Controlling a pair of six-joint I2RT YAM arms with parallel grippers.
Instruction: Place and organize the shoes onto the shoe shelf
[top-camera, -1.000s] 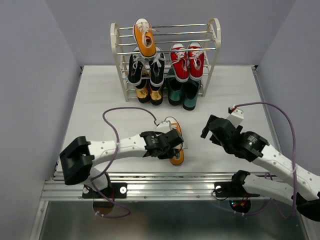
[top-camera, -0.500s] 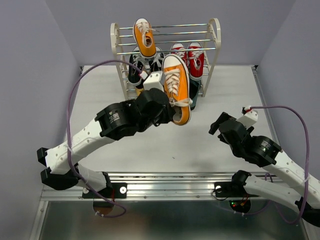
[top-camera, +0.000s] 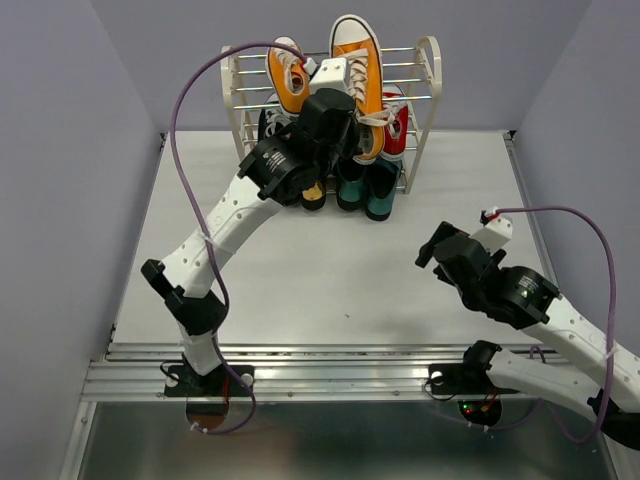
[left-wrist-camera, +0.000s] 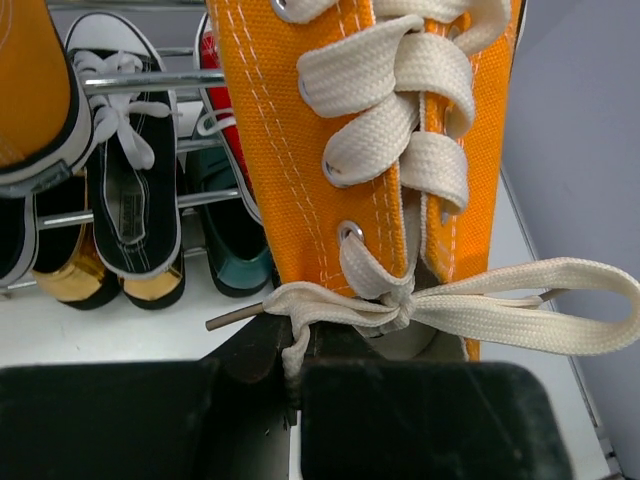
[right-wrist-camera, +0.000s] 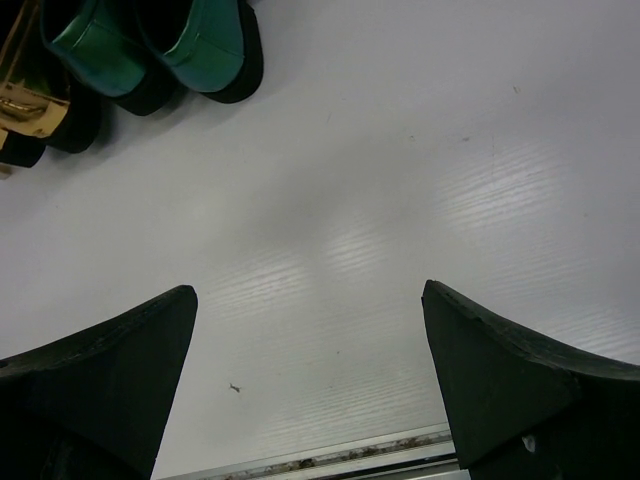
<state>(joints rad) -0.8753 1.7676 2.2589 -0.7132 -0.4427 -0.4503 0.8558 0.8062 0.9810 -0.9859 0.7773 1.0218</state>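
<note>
Orange sneaker (top-camera: 357, 60): toe up at the shoe shelf's (top-camera: 431, 70) top tier, beside the other orange sneaker (top-camera: 287, 78).
Left end effector (left-wrist-camera: 300, 375): clamped on that sneaker.
Right end effector (right-wrist-camera: 310, 340): wide apart, empty, well in front of the shelf.

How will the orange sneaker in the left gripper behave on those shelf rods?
Likely light: the left gripper holds the orange sneaker aloft by one end. Its loose lace loop is floppy and may snag. On the thin shelf rods it could tip.
</note>
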